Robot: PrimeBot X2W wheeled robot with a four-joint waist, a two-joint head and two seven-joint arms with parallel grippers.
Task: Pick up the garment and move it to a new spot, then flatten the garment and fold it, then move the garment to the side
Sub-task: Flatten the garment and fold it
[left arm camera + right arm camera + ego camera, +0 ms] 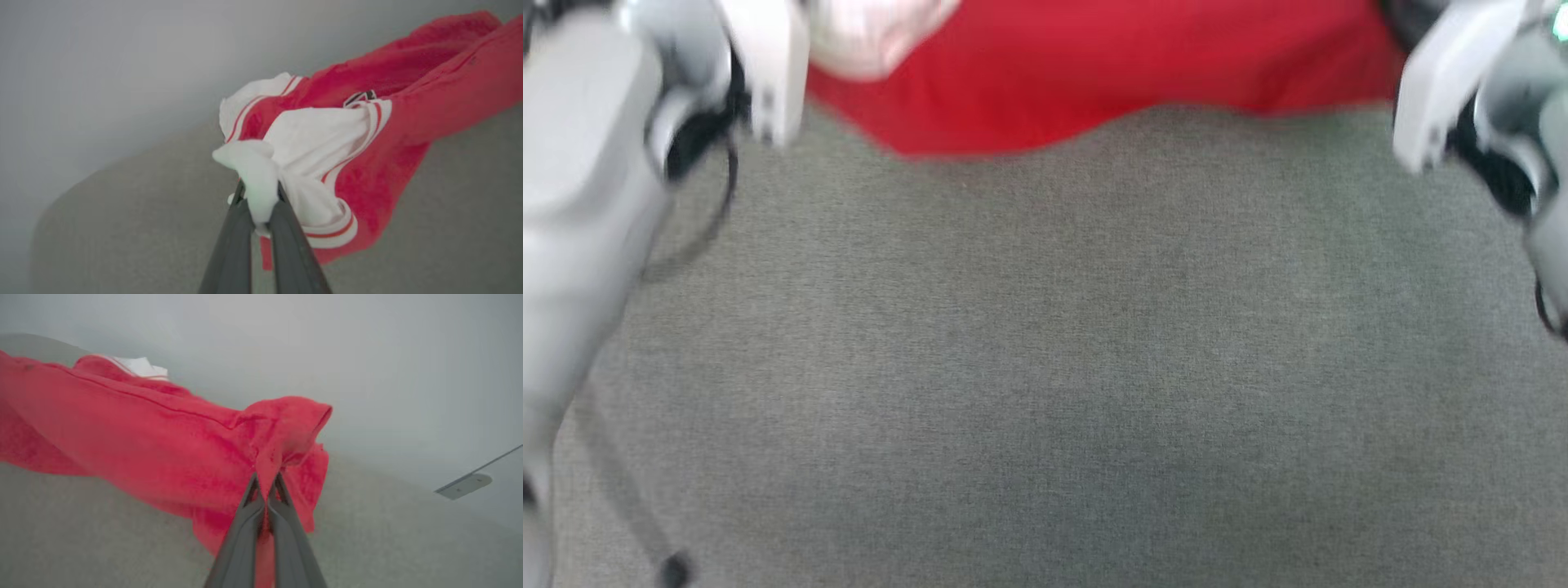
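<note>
The shirt (pixel 1094 73) hangs across the top of the frame, left claw (pixel 259 196) clamped on its white end, right claw (pixel 265 484) on its red end (keep it taut, lower both evenly).

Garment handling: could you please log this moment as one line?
left gripper: shut on white sleeve | right gripper: shut on red edge | garment: slung between grippers

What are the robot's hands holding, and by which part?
The garment: the left hand pinches its white sleeve, the right hand pinches a red edge.
</note>
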